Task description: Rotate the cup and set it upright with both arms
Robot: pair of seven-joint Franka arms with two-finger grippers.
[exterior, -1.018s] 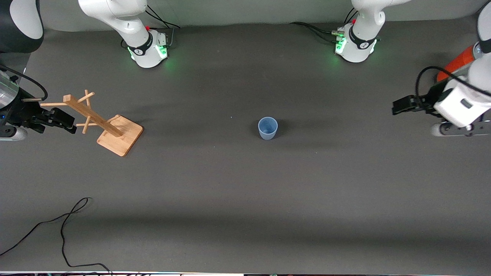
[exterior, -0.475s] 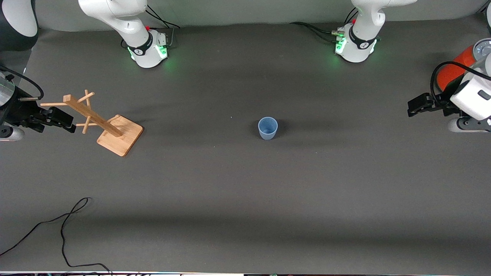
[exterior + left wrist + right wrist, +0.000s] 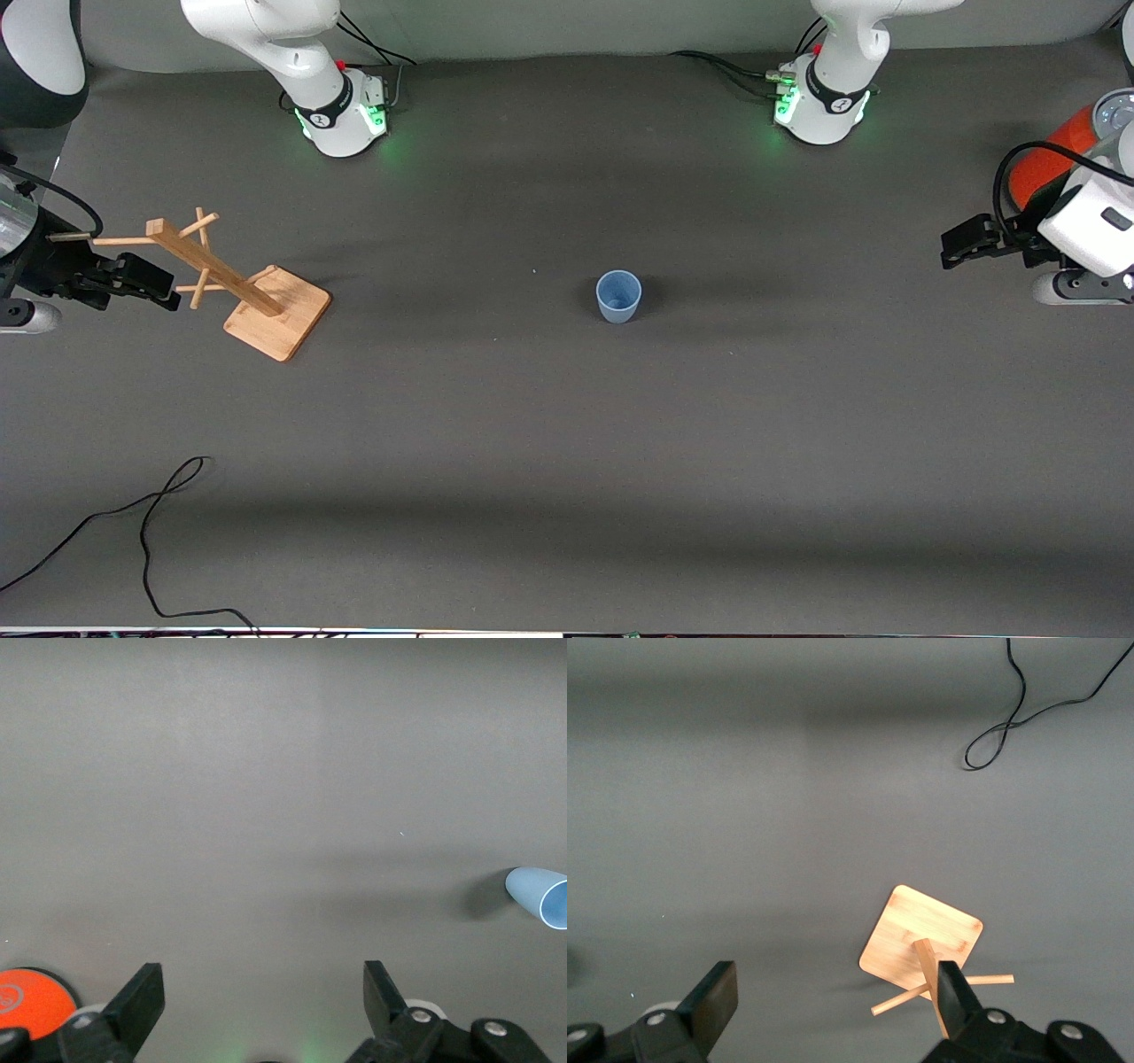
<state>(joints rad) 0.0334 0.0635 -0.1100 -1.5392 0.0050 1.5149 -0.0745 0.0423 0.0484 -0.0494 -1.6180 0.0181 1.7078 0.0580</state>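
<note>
Cup [image 3: 618, 296] is found standing upright, mouth up, near the middle of the table [image 3: 567, 425], well apart from both grippers. Left gripper [image 3: 961, 241] is held over the left arm's end of the table, beside an orange can [image 3: 1045, 164], fingers spread and empty. Right gripper [image 3: 146, 283] is held at the right arm's end, just beside a wooden rack [image 3: 232, 283], fingers likewise spread and empty. The task is judged complete, with only the pulling back of the arms remaining. Retreat is best made upward and away, so that rack and can are not clipped and the cup is left undisturbed.
</note>
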